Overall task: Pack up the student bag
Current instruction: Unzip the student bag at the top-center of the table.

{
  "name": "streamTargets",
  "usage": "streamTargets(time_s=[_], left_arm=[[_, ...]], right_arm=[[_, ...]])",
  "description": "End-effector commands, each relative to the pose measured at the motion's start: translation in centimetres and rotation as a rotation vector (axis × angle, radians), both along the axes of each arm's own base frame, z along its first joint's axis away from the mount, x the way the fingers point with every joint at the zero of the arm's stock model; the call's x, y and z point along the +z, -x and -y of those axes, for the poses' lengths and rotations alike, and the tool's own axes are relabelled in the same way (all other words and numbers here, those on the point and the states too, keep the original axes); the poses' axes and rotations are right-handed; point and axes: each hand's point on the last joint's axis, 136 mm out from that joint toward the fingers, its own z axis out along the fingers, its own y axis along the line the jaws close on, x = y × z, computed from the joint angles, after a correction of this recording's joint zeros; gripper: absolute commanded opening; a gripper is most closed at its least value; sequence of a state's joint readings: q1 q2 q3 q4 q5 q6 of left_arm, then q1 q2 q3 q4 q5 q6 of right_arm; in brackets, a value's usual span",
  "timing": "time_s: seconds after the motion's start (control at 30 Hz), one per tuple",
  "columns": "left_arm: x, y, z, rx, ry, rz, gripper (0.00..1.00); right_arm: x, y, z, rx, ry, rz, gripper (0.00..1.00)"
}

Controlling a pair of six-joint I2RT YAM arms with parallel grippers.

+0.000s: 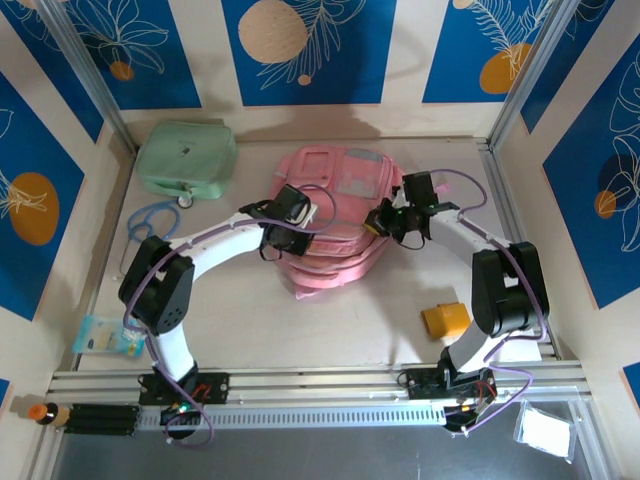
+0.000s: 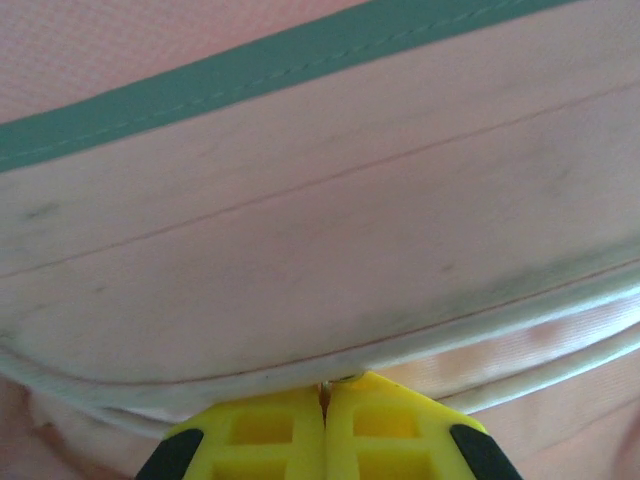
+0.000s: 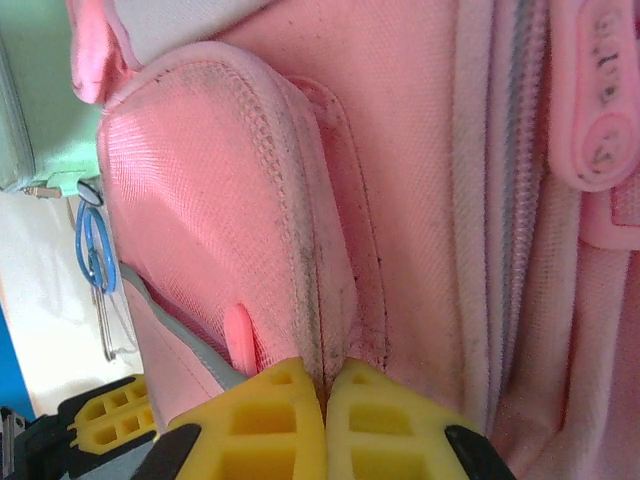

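The student bag (image 1: 335,200), a soft pink backpack with grey patches, lies flat in the middle of the table. My left gripper (image 1: 283,240) is at its left side. In the left wrist view its yellow fingers are pressed together at the bag's white piping (image 2: 480,385), with a small metal bit pinched at the tips (image 2: 325,385). My right gripper (image 1: 383,222) is at the bag's right side. Its jaws (image 3: 325,368) are shut on a fold of pink fabric at a pocket's soiled edge (image 3: 320,260).
A mint-green case (image 1: 187,158) lies at the back left, with a blue looped item (image 1: 148,218) in front of it. A yellow-orange object (image 1: 445,320) sits near the right arm's base. A pale packet (image 1: 105,338) lies at the near left.
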State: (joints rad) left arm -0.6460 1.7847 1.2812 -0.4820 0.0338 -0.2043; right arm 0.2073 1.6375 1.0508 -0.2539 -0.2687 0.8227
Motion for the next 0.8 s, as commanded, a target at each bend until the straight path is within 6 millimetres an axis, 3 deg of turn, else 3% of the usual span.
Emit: streamTargets(time_s=[0.0, 0.07, 0.17, 0.27, 0.4, 0.6, 0.77], left_arm=[[1.6, -1.1, 0.4, -0.025, 0.026, 0.046, 0.00], [2.6, -1.5, 1.9, -0.042, 0.089, 0.042, 0.00], [3.8, -1.5, 4.5, -0.086, 0.165, 0.057, 0.00], [4.5, -1.0, 7.0, -0.103, 0.216, 0.055, 0.00], [4.5, -0.3, 9.8, -0.086, 0.270, 0.035, 0.00], [5.1, 1.2, 14.5, -0.140, 0.343, 0.036, 0.00], [5.1, 1.2, 16.6, -0.147, 0.370, 0.032, 0.00]], right_arm=[[1.0, -2.8, 1.9, -0.013, 0.086, 0.089, 0.03], [1.1, -3.3, 2.5, -0.032, 0.103, 0.085, 0.12], [1.8, -3.0, 3.3, -0.083, 0.092, 0.074, 0.37], [2.4, -1.6, 4.4, -0.146, 0.085, 0.056, 0.48], [2.8, 0.8, 5.0, -0.214, 0.035, 0.024, 0.53], [2.3, 3.5, 3.8, -0.270, -0.113, -0.076, 0.54], [2.5, 3.5, 2.2, -0.250, -0.204, -0.074, 0.54]])
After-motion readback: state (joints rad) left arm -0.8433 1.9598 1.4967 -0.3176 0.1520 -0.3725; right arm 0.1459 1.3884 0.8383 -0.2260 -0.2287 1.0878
